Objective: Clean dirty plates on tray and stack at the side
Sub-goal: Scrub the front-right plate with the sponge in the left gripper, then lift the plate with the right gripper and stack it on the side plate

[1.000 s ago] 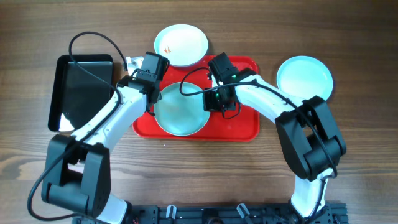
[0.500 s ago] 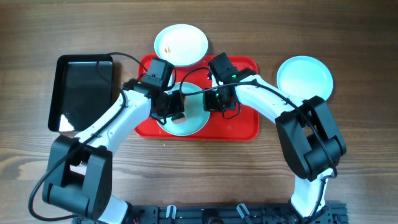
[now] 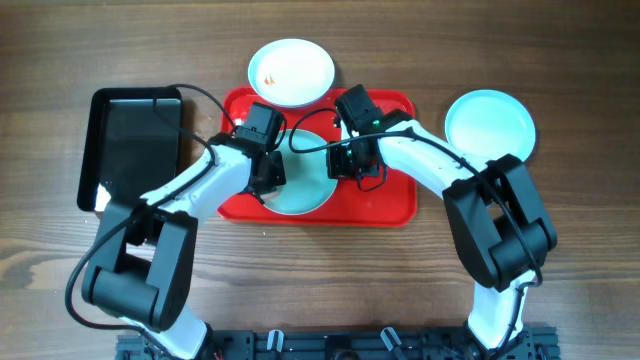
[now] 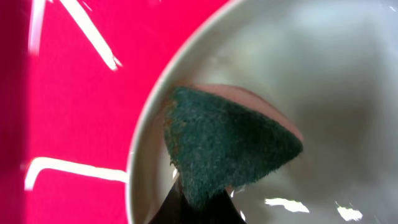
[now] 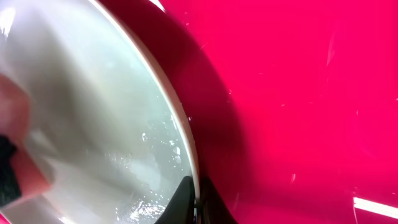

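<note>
Though on tray (image 3: pixel 395 203), plate (image 3: pixel 305 188) between jaws

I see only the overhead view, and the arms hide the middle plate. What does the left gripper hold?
Observer: The left gripper holds a green sponge, pressed on the plate near its rim.
Operator: Does the right gripper touch the plate?
Observer: Yes, the right gripper has one fingertip on each side of the rim.
Operator: Is the plate wet?
Observer: The right wrist view shows wet streaks on it.
</note>
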